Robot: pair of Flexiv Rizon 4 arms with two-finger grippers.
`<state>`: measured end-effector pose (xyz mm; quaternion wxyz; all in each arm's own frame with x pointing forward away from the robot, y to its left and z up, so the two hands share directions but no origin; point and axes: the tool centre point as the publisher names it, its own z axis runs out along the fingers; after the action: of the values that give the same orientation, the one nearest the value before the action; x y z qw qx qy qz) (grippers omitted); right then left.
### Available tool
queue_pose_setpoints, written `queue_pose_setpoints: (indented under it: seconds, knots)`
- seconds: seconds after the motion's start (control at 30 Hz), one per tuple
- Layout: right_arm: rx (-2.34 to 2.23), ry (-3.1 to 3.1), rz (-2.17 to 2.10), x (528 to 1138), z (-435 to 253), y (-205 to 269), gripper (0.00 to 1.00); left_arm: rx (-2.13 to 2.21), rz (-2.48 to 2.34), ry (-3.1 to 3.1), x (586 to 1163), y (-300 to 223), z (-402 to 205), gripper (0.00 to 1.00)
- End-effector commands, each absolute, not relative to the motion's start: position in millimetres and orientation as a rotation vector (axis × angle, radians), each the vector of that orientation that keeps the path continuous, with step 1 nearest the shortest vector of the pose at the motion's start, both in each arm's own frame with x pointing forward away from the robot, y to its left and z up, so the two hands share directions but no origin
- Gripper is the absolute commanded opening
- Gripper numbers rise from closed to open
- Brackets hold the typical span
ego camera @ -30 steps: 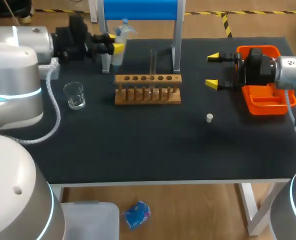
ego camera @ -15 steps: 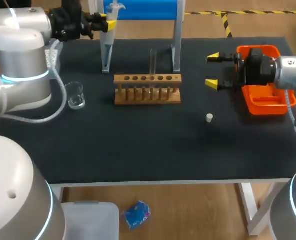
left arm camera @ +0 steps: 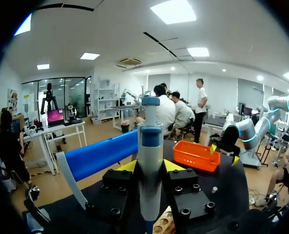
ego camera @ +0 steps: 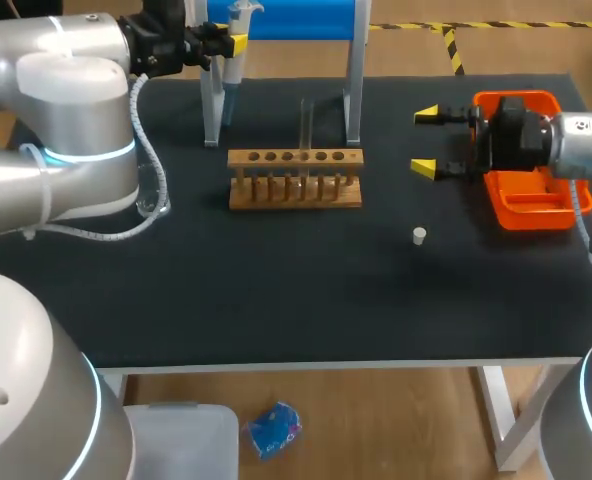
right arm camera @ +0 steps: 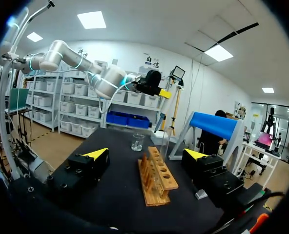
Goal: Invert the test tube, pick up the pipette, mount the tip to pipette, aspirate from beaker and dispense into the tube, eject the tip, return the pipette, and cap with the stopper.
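Note:
My left gripper [ego camera: 224, 42] is shut on a white and blue pipette [ego camera: 233, 62], held upright above the far left of the table, beside the blue-topped stand [ego camera: 281, 18]. In the left wrist view the pipette [left arm camera: 150, 161] stands between the yellow fingertips [left arm camera: 129, 166]. A clear test tube [ego camera: 306, 128] stands upright in the wooden rack [ego camera: 294, 190]. My left arm mostly hides the glass beaker [ego camera: 159, 207]; the right wrist view shows the beaker [right arm camera: 137, 142] beyond the rack [right arm camera: 156, 178]. A white stopper [ego camera: 419, 235] lies right of the rack. My right gripper [ego camera: 426, 141] hangs open and empty.
An orange tray [ego camera: 524, 205] sits at the right edge under my right wrist. The stand's grey legs [ego camera: 354, 100] rise just behind the rack. My left arm's grey cable [ego camera: 136, 225] droops over the table's left part.
My left gripper kept hold of the pipette and moved it roughly level beside the stand's left leg, with the arm swinging over the beaker. The right arm has not moved.

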<state>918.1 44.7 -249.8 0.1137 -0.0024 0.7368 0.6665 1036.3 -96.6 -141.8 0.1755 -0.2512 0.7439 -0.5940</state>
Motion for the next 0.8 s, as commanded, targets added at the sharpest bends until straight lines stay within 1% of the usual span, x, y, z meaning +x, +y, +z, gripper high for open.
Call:
queue_pose_setpoints:
  seconds: [0.03,0.37,0.63,0.8]
  knots:
    - [0.027,2.172,1.928,923,-245,46,1.0,-0.713,-1.682,2.106,1036,-97,-142,0.0]
    - [0.184,2.234,1.768,973,-210,70,1.0,-0.713,-1.682,2.106,1036,-97,-142,0.0]
    - [0.185,2.216,1.766,1021,-175,111,1.0,-0.713,-1.682,2.106,1036,-97,-142,0.0]
    - [0.167,2.217,1.77,1051,-169,132,1.0,-0.713,-1.682,2.106,1036,-97,-142,0.0]
